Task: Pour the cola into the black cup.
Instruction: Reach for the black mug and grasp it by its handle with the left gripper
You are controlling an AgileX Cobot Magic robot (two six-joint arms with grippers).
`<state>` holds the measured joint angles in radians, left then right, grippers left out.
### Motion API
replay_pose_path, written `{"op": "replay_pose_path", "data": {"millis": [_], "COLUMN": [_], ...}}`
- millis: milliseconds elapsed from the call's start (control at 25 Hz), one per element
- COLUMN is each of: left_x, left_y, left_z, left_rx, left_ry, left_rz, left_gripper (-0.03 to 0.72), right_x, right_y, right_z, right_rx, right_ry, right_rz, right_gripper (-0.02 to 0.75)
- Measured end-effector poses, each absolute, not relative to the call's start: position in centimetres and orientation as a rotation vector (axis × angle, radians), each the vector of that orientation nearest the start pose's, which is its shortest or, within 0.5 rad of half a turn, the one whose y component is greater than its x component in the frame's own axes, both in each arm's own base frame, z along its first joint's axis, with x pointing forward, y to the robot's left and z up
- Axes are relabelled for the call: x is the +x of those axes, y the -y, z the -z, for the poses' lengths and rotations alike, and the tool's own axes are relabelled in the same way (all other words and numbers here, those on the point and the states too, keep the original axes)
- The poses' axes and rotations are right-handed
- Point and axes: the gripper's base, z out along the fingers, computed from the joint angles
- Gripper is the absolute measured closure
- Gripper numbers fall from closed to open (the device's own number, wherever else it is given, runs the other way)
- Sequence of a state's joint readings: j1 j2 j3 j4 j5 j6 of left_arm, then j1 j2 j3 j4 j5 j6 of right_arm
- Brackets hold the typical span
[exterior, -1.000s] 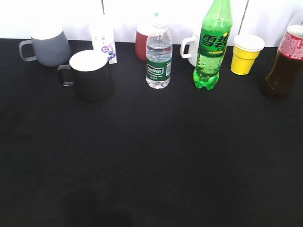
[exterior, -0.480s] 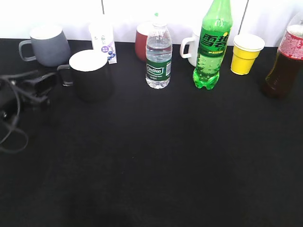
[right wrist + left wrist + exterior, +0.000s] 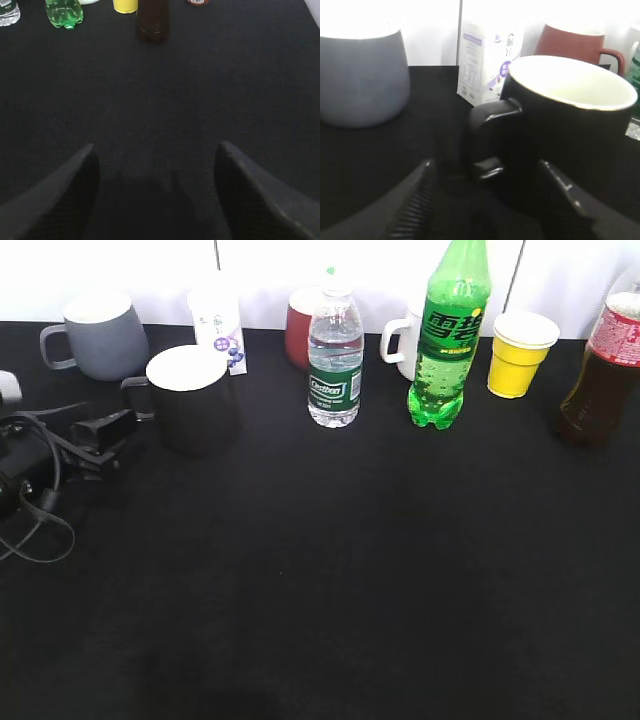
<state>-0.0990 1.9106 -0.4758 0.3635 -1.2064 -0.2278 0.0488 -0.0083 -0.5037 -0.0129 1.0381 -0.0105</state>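
Observation:
The black cup stands at the back left, glossy with a white inside, its handle pointing left. My left gripper is open, above the table just left of the handle. In the left wrist view the cup fills the right and its handle lies between and just ahead of the open jaws. The cola stands at the far right edge, dark with a red label. It shows at the top of the right wrist view. My right gripper is open and empty, far from it.
A grey mug, a white carton, a dark red cup, a small water bottle, a white mug, a green soda bottle and a yellow cup line the back of the black table.
My left arm came in from the left edge and has moved right toward the black cup's handle. Nothing else has moved.

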Motion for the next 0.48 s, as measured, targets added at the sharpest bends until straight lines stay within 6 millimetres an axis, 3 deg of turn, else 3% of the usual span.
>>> {"op": "replay_pose_path", "data": {"millis": [160,320,480], "left_x": [29.0,31.0,32.2], "left_y": [5.8,6.1,6.2], "left_z": [-12.2,-10.3,-10.8], "left_rx": [0.241,0.247,0.257], "left_ry": [-1.725,-1.747,-1.707], "left_rz": [0.427,0.433,0.432], "left_gripper": [0.195,0.195,0.195], "right_x": [-0.6,-0.6,-0.6], "right_y": [0.1,0.1,0.1], "right_z": [-28.0,-28.0,-28.0], "right_rx": [-0.059,-0.059,-0.059], "right_ry": [-2.009,-2.009,-2.009], "right_rz": [-0.014,-0.016,-0.016], "right_gripper": [0.191,0.191,0.191]}}
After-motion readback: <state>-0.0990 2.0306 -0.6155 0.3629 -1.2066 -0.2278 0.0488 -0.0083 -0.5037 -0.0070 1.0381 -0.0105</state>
